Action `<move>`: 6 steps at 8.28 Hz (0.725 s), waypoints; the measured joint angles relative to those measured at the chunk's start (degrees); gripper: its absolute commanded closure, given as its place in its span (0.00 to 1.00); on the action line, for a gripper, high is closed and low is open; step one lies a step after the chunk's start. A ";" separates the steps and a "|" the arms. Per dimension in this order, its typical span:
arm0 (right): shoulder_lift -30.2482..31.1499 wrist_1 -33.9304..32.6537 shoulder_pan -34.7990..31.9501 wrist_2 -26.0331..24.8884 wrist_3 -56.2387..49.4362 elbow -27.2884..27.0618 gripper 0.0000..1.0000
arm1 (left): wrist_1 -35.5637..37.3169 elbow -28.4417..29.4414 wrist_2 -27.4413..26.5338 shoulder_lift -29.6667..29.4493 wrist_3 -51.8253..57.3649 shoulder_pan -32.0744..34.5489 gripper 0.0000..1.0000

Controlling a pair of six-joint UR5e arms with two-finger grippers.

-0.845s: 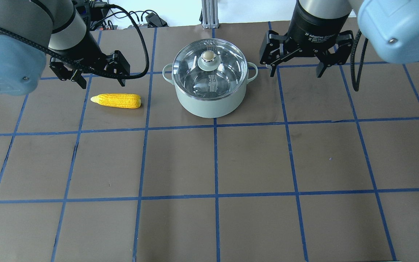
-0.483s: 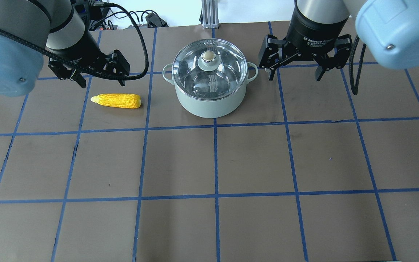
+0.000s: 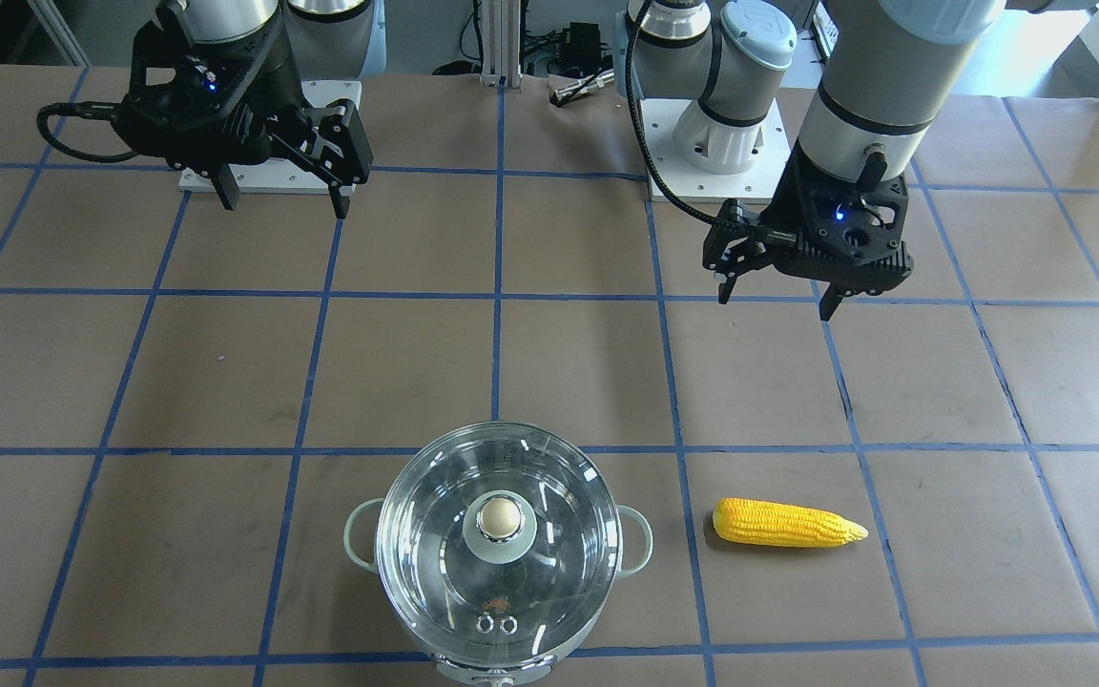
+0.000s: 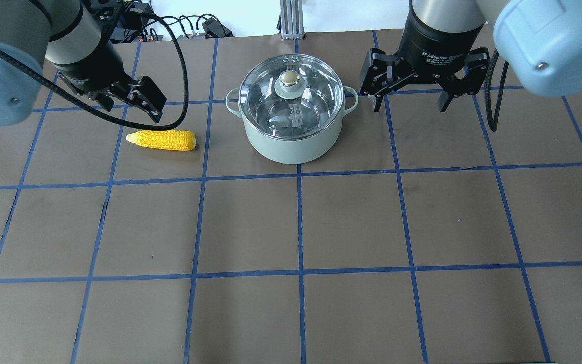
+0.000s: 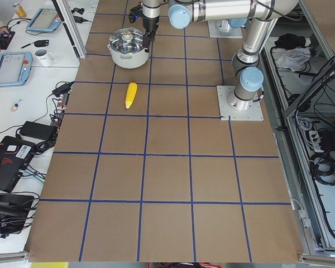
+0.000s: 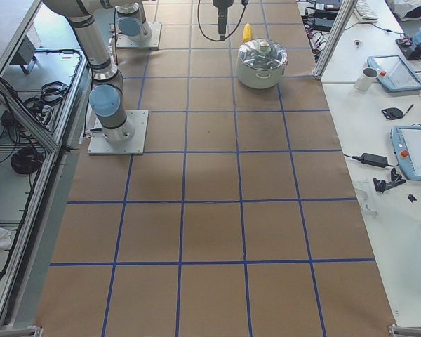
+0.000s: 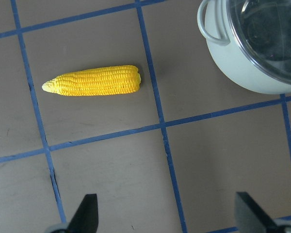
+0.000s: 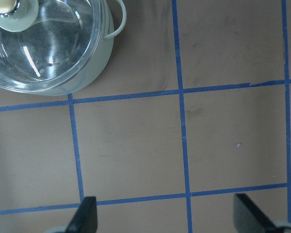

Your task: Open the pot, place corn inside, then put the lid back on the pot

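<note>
1. Brown paper covers the counter (image 4: 351,222) with a blue tape grid; the left gripper (image 3: 775,298) hangs wide open and empty near the corn (image 4: 161,140).
2. That corn lies flat, left of the pot (image 4: 291,146); an off-centre pinch may roll it.
3. Its lid (image 4: 291,96) is on; the ball knob (image 4: 287,77) could slip, dropping glass.
4. Beyond, the right gripper (image 4: 410,107), spread and empty, reads "2F Adaptive".

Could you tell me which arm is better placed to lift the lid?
Likely the right: the right gripper hangs open beside the pot and lid, while the left gripper hangs by the corn.
</note>
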State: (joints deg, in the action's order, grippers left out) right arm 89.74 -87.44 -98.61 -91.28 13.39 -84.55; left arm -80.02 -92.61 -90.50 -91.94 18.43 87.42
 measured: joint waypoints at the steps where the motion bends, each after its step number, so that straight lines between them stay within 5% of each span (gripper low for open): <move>1: 0.00 -0.70 0.01 -0.21 -0.01 0.00 0.00 | 0.03 -0.10 0.30 -0.23 6.93 -2.57 0.00; 6: -1.56 -9.26 -0.01 0.17 -0.25 -0.69 0.00 | 5.00 -0.52 1.27 -6.11 33.68 -9.16 0.00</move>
State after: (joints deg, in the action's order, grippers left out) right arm 88.18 -96.70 -98.62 -91.11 13.14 -85.24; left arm -75.01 -93.13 -89.22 -98.06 52.12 78.26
